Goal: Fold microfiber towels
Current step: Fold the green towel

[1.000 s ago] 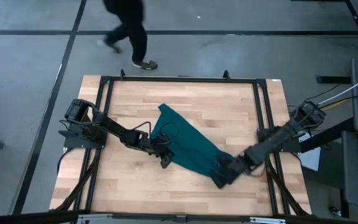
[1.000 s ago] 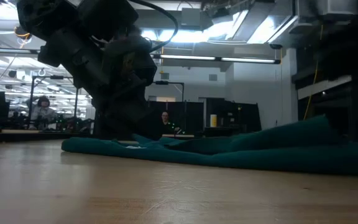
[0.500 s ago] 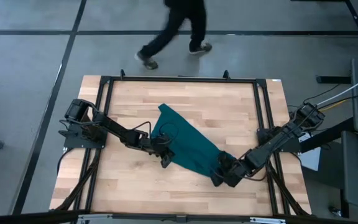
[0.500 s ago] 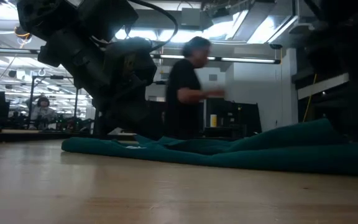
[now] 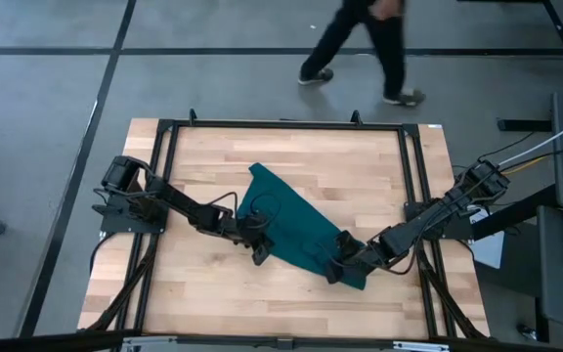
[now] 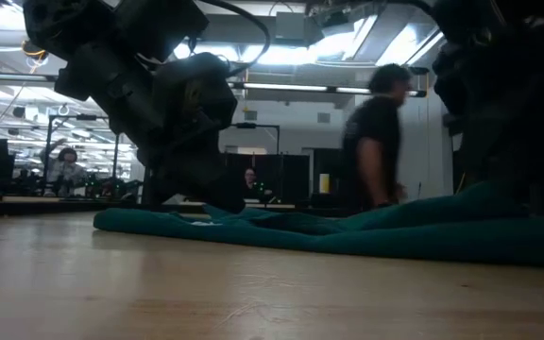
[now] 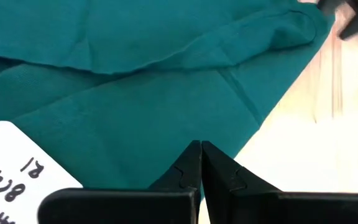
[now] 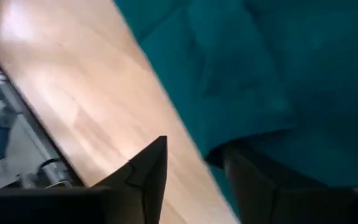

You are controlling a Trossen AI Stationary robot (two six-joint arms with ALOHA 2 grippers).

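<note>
The left gripper point(image 7: 200, 163), fingers pressed together, pinches the dark teal-green soft microfiber towel point(image 5: 296, 228) at its edge, beside a white handwritten label point(image 7: 17, 158) only the wrist view shows. The right gripper point(image 8: 194, 168), fingers spread, straddles the opposite corner. A person point(image 5: 365, 44) walks beyond the wooden table point(image 5: 213, 293).
</note>
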